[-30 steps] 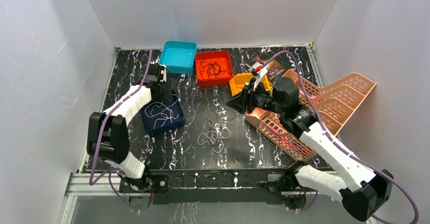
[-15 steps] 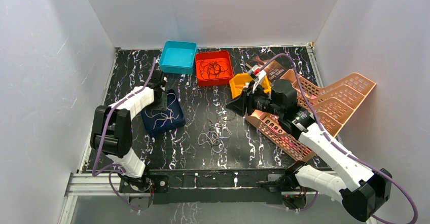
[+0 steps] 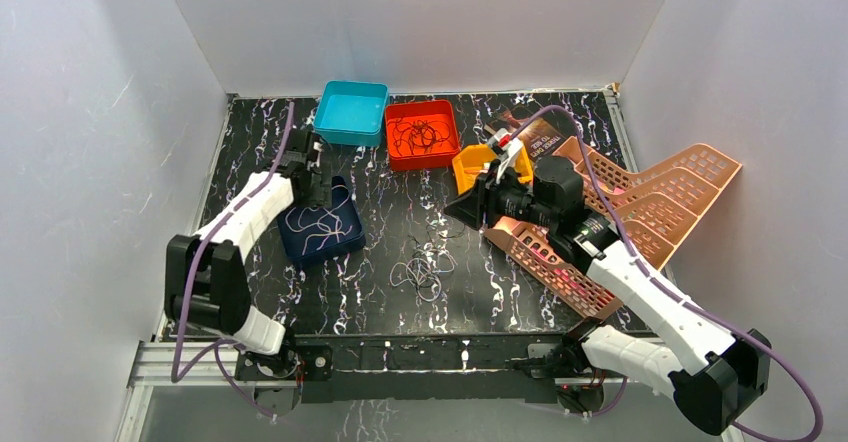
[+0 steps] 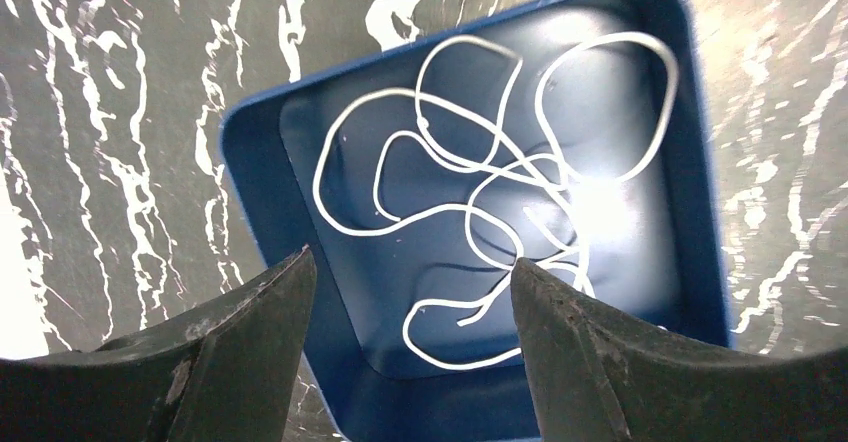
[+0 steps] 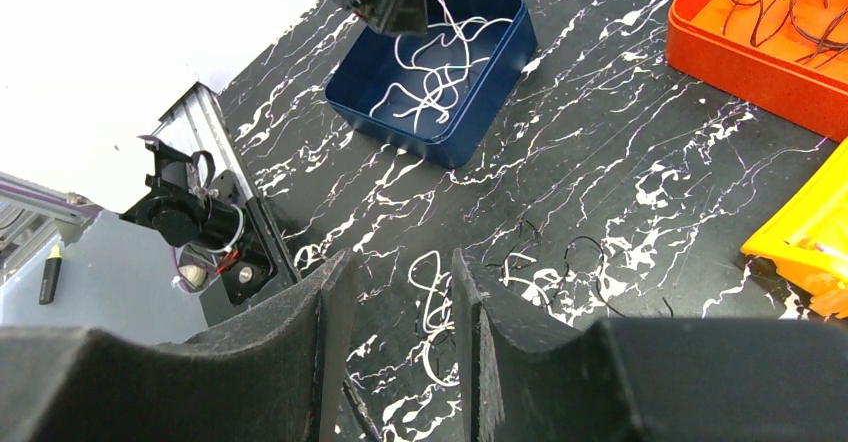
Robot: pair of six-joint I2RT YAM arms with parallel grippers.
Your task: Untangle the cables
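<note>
Hovering the left gripper [image 4: 410, 267], fingers spread wide and empty, over the dark blue tray [image 4: 250, 132] containing loose white cables [image 4: 500, 174]. Poising the right gripper [image 5: 400, 262], fingers narrowly apart and gripping nothing, above the mixed tangle [image 3: 425, 270] lying mid-table. Judging the best next step: pinching one strand at a free loop, lifting slowly, bracing the rest with the other gripper.

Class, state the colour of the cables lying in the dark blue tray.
The cables are white; left wrist view.
</note>
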